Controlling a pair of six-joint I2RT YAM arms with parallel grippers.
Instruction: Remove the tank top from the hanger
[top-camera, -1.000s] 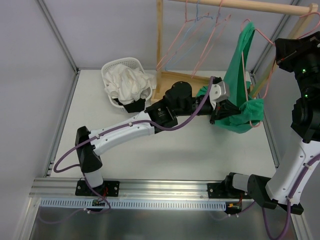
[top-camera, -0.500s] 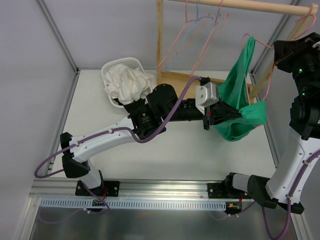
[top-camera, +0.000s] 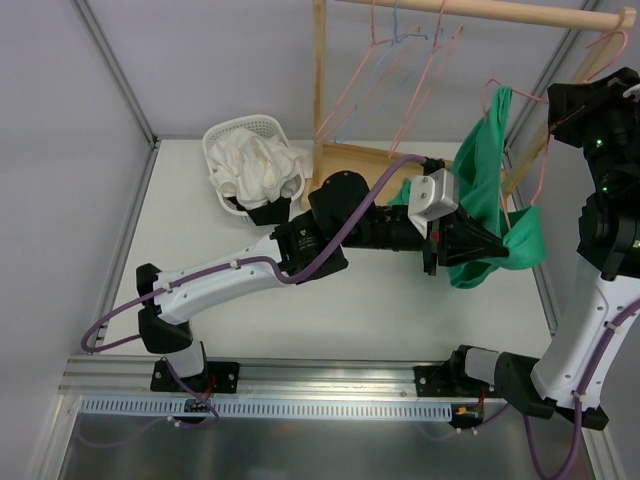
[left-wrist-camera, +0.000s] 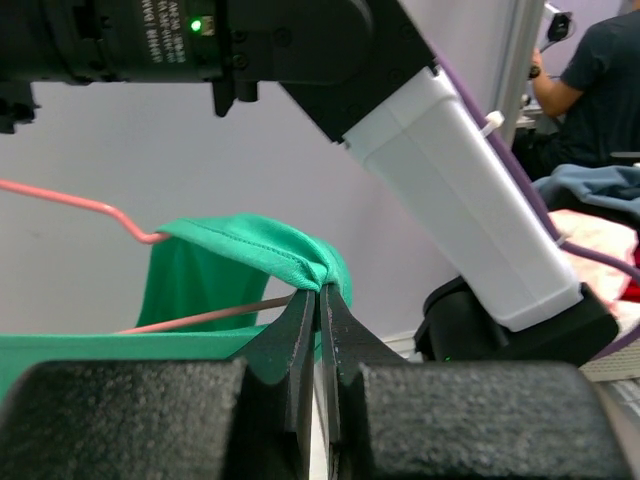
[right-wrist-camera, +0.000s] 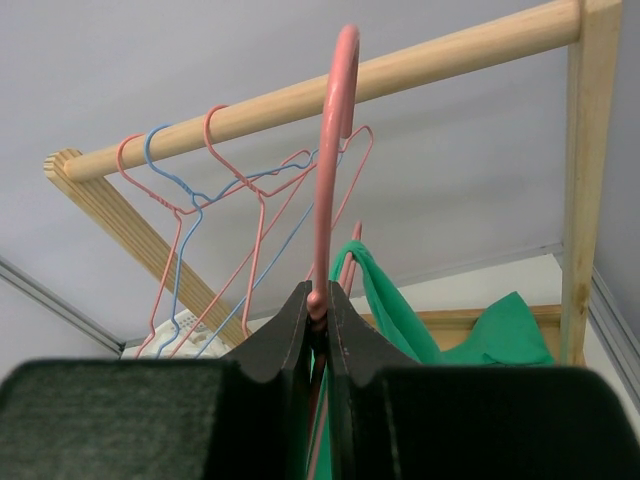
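Observation:
A green tank top (top-camera: 482, 190) hangs by one strap on a pink hanger (top-camera: 545, 150) at the right of the wooden rack. My left gripper (top-camera: 497, 247) is shut on a fold of the tank top (left-wrist-camera: 270, 250), pulling it away from the hanger wire (left-wrist-camera: 80, 205). My right gripper (top-camera: 560, 110) is shut on the pink hanger's neck (right-wrist-camera: 330, 180), its hook up by the wooden rail (right-wrist-camera: 400, 70). The tank top's strap (right-wrist-camera: 385, 290) drapes just behind the right fingers.
A white basket (top-camera: 252, 160) with white cloth stands at the back left. Several pink and blue empty hangers (top-camera: 400, 70) hang on the rail. The wooden rack's post (top-camera: 319, 90) and base (top-camera: 370, 160) stand behind the left arm.
My left gripper has swung right and up with the green fabric, stretching it out to the right of the hanger. The right gripper has stayed holding the hanger.

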